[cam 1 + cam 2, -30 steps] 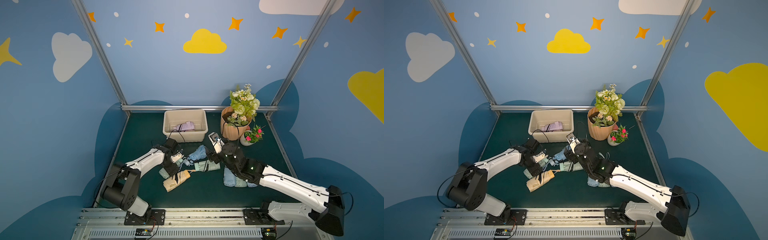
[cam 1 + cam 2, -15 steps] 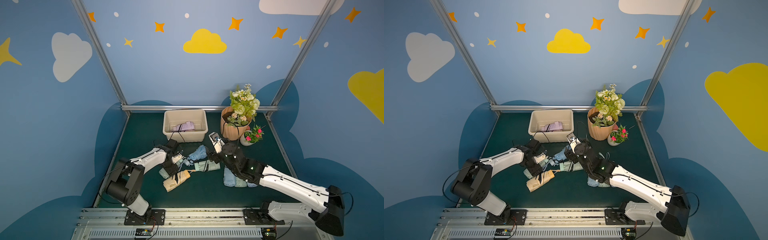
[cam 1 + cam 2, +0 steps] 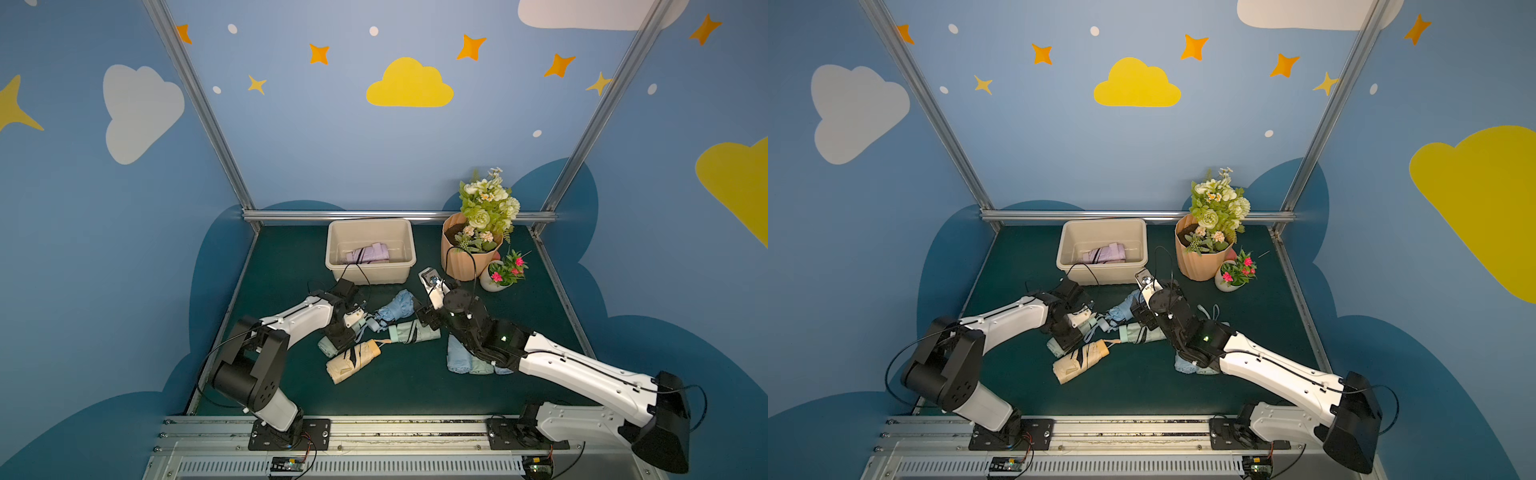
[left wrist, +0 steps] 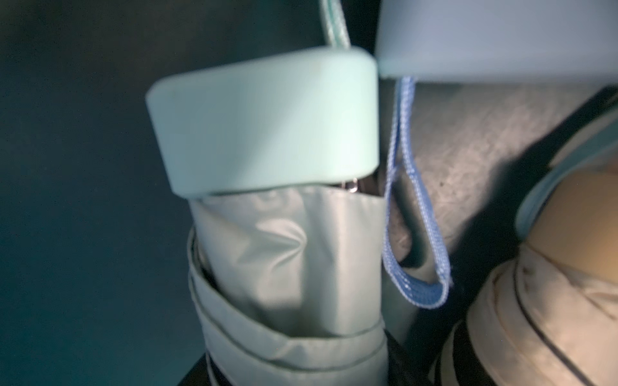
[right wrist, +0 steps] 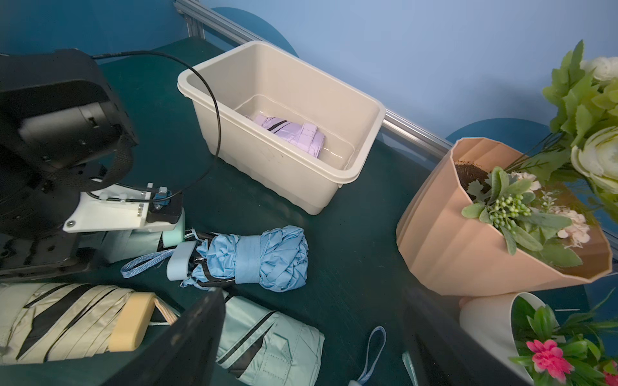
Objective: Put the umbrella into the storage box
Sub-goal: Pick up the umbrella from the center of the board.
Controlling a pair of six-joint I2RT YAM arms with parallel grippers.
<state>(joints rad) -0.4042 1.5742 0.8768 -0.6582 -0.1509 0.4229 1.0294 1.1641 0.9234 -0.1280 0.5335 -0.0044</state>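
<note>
We see a beige storage box (image 3: 390,272) at twelve o'clock on the dark green bench (image 3: 415,386), a lilac umbrella (image 3: 370,253) with black trim inside. At centre lie a sky-blue umbrella (image 3: 395,305), a mint umbrella (image 3: 415,332) and a cream umbrella (image 3: 353,361) (black-striped). The ribbed pot (image 3: 457,268) at two o'clock is peach. The walls (image 3: 332,145) are blue with yellow clouds and orange stars.

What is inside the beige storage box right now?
One folded lilac umbrella lies on the floor of the storage box. The near wall hides the floor strip behind it, so anything there cannot be seen.
</note>
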